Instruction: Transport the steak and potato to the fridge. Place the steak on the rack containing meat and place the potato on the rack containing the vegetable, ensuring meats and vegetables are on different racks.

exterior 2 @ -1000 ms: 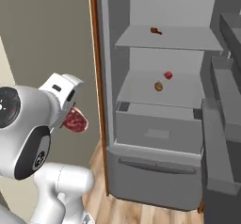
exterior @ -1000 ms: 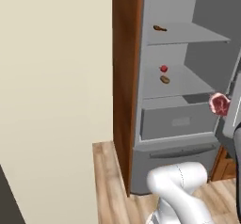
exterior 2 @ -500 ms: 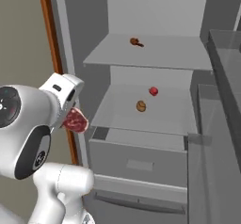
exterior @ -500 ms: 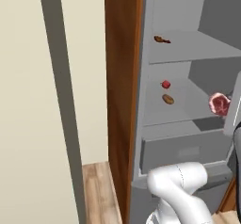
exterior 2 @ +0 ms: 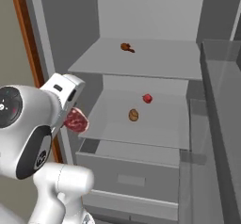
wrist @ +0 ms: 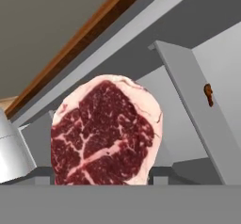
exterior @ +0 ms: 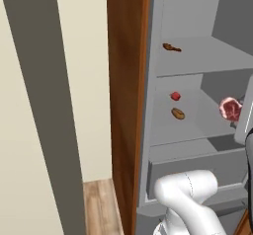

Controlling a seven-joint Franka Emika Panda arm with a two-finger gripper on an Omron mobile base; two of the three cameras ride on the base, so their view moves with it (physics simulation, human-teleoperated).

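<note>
The steak (wrist: pixel 106 131), red with pale marbling, hangs in my gripper (wrist: pixel 101 176), which is shut on it. My gripper (exterior 2: pixel 70 117) holds the steak (exterior 2: pixel 77 121) just outside the open fridge (exterior 2: pixel 47 49), at the height of the lower shelf. In the left base view the steak (exterior: pixel 230 108) is at the right edge. The small dark meat piece (exterior 2: pixel 126 47) lies on the upper rack (exterior 2: pixel 160 63). On the lower shelf (exterior 2: pixel 155 129) the brown potato (exterior 2: pixel 133 115) rests beside the red round vegetable (exterior 2: pixel 147 98).
The brown wood frame (exterior: pixel 126 105) borders the fridge on its left. A grey drawer (exterior 2: pixel 127 176) juts out below the lower shelf. The open door's bins (exterior 2: pixel 221 124) stand at the right. A grey wall post (exterior: pixel 42 110) rises at the left.
The whole picture has shifted and the fridge looks larger: the base has driven closer. The steak stays held in my gripper; the items on the shelves have not moved.
</note>
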